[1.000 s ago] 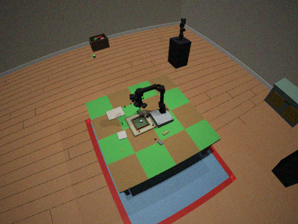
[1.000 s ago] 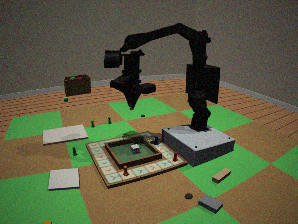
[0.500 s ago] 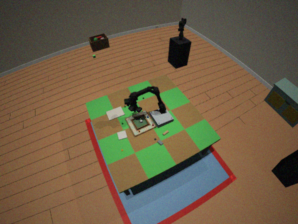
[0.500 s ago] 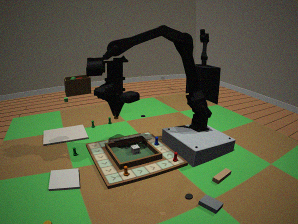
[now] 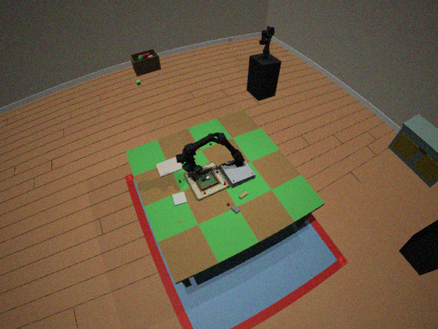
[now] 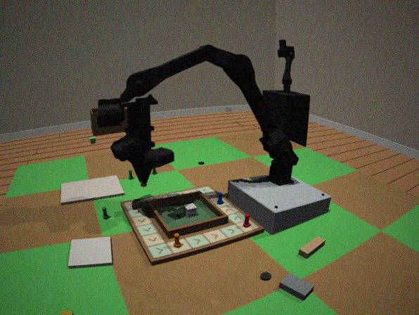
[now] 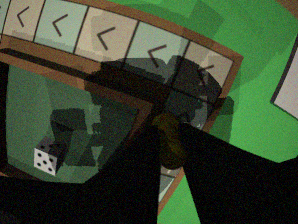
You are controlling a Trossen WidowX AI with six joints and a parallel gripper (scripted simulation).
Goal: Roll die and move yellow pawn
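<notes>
My gripper [image 6: 143,182] [image 7: 168,132] is shut on the yellow pawn [image 6: 143,184] [image 7: 170,145], with fingers pointing down. It hangs above the back-left corner of the game board [image 6: 159,251] [image 7: 102,35]; the fingers hide most of the pawn in the exterior view. The white die [image 6: 190,209] [image 7: 45,160] rests inside the brown-walled tray [image 6: 200,227] in the board's middle. Its bright face in the wrist view appears to show five pips. Arrows run along the board's track. The track squares below the gripper are in shadow and partly hidden.
An orange pawn [image 6: 177,240], a red pawn [image 6: 247,221] and a blue pawn [image 6: 220,198] stand on the track. Green pawns [image 6: 105,213] [image 6: 130,174] [image 6: 154,171] stand off the board. White slabs [image 6: 91,190] [image 6: 91,252] lie left. A wooden block [image 6: 311,247] and grey block [image 6: 296,286] lie right.
</notes>
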